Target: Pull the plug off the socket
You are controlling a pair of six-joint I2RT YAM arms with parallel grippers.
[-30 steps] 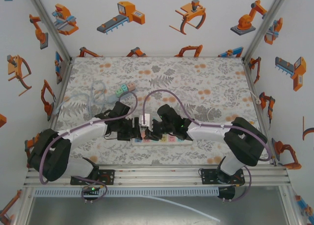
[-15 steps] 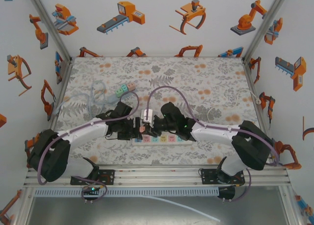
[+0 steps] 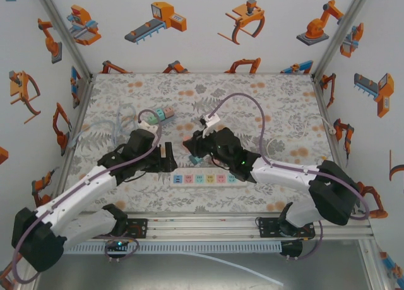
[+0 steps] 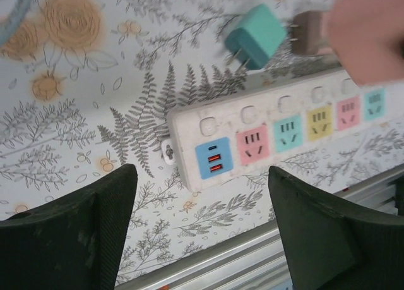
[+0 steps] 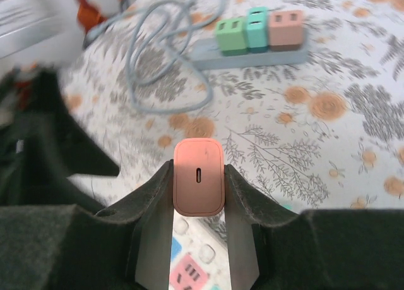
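While the right fingers [image 5: 153, 198] clamp the pink plug [image 5: 198, 176] from both sides, we note its prongs bare and clear of the white power strip [image 4: 284, 129] on the table [image 4: 76, 145], a teal plug [image 4: 255, 36] just beside it, and the left fingers [image 4: 82, 230] spread apart near the strip's left end.

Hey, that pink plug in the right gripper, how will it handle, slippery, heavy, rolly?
The pink plug looks like a rigid, glossy plastic block, so it might slip between the pads of the right gripper. Small, so probably light. Boxy, so unlikely to roll.
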